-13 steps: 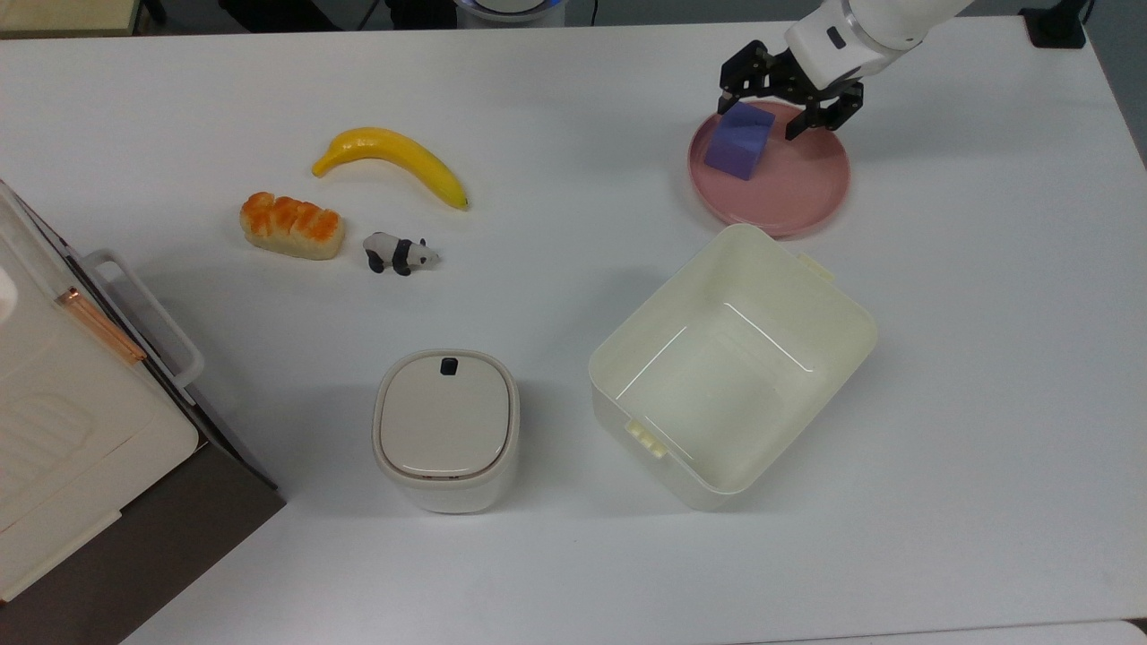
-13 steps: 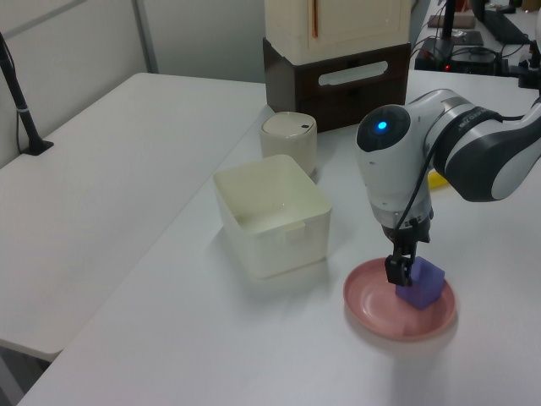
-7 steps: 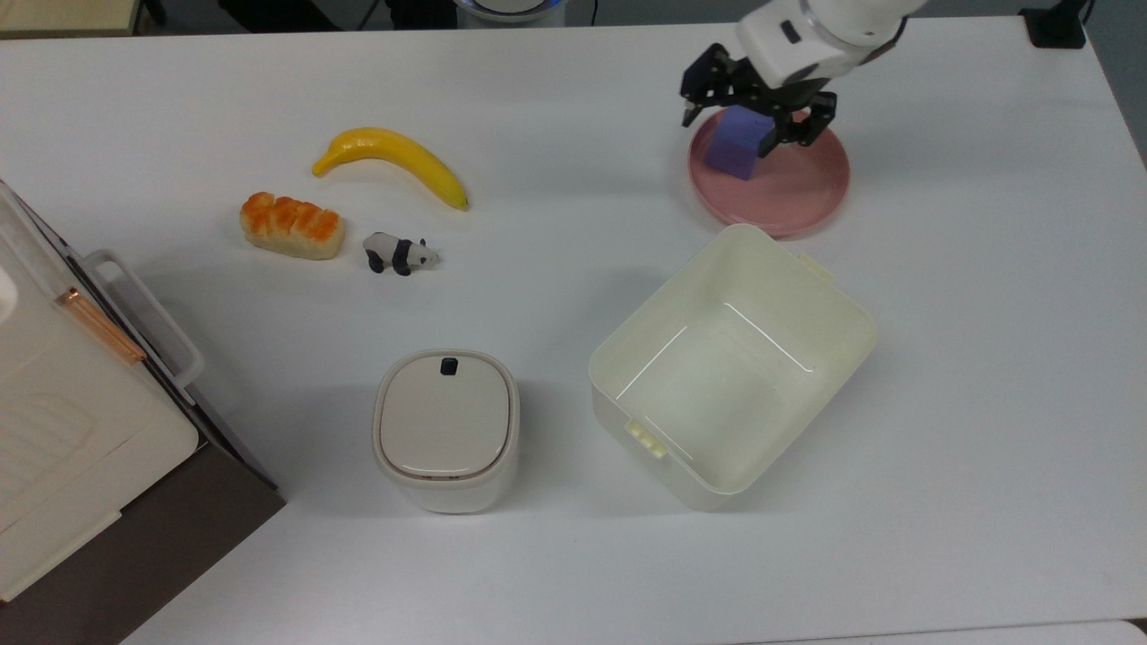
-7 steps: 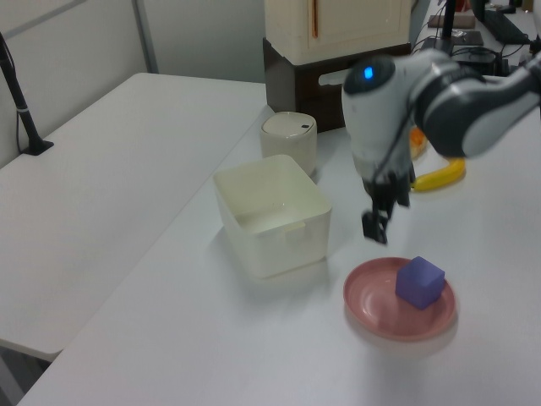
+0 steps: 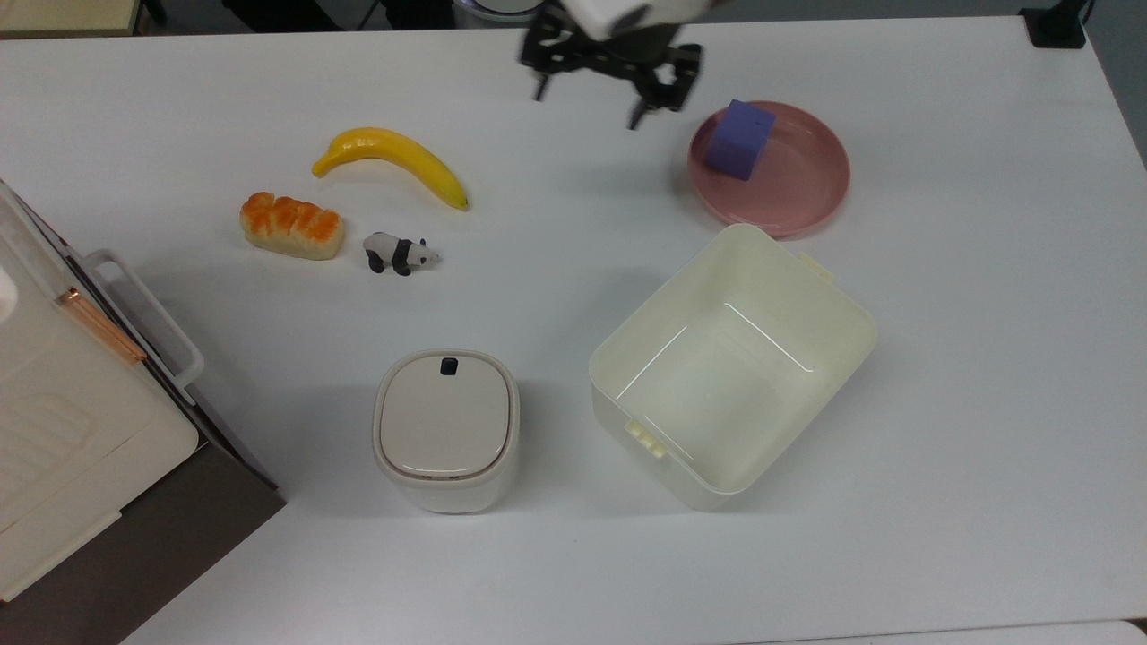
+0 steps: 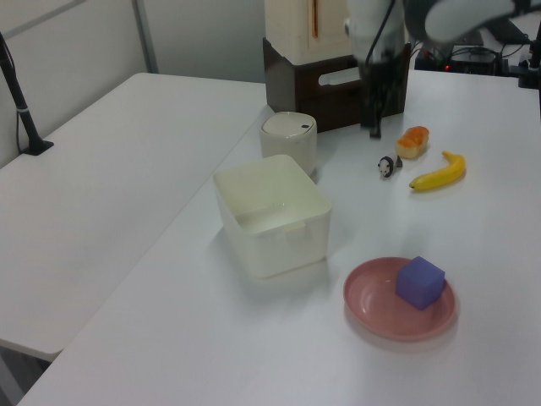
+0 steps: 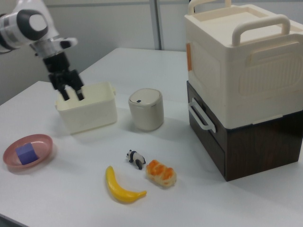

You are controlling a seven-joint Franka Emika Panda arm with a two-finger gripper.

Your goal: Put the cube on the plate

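Observation:
The purple-blue cube (image 5: 739,139) rests on the pink plate (image 5: 802,184), toward the top view's left side of the plate. The same cube (image 6: 420,282) sits on the plate (image 6: 376,304) in the left view, and the cube (image 7: 26,153) lies inside the plate (image 7: 41,142) in the right view. My gripper (image 5: 591,100) hangs above the table, well off the plate toward the top view's left. It is open and holds nothing. In the right view the gripper (image 7: 72,94) is seen in front of the cream tub.
A cream tub (image 5: 663,291) stands close below the plate in the top view. A lidded bin (image 5: 445,425), a banana (image 5: 394,157), a bread piece (image 5: 291,224) and a toy panda (image 5: 399,253) lie further left. Stacked boxes (image 5: 54,403) fill the left edge.
The gripper, which was down around the cube on the plate, has risen and swung away toward the top view's left. The cube stays on the plate.

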